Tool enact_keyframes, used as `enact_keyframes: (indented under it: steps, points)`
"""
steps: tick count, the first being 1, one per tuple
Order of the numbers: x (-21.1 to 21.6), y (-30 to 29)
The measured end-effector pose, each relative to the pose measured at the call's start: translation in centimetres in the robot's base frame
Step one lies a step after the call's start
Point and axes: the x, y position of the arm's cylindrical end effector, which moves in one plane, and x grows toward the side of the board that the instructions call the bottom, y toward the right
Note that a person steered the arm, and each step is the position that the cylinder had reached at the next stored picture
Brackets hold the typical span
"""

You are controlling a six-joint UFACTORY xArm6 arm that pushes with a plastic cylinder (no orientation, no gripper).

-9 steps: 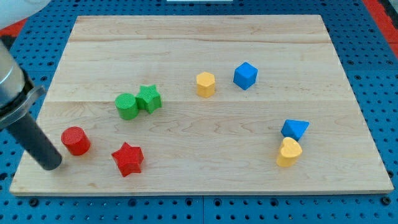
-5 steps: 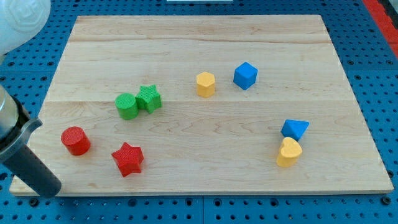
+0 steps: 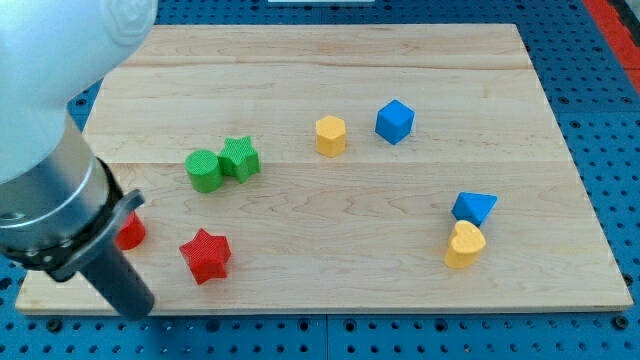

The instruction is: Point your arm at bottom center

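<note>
My tip [image 3: 137,308] is at the board's bottom edge in the view's lower left, left of and below the red star [image 3: 205,256]. The arm's body covers part of the red cylinder [image 3: 130,231]. A green cylinder [image 3: 203,171] touches a green star [image 3: 239,158] left of centre. A yellow hexagonal block [image 3: 330,135] and a blue cube [image 3: 395,121] sit near the top centre. A blue triangular block [image 3: 474,208] sits just above a yellow block [image 3: 464,245] at the right.
The wooden board [image 3: 330,70] lies on a blue perforated table [image 3: 610,120]. The arm's large pale body fills the view's upper left corner and hides that part of the board.
My tip has moved down from beside the red cylinder and then right along the board's bottom edge. The arm now covers part of the red cylinder. No block has moved.
</note>
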Motion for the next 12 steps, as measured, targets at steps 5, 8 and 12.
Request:
enact_keyframes:
  steps: [5, 8, 12]
  points:
    - [0.0, 3.3]
    - [0.0, 8.3]
    - [-6.9, 12.9]
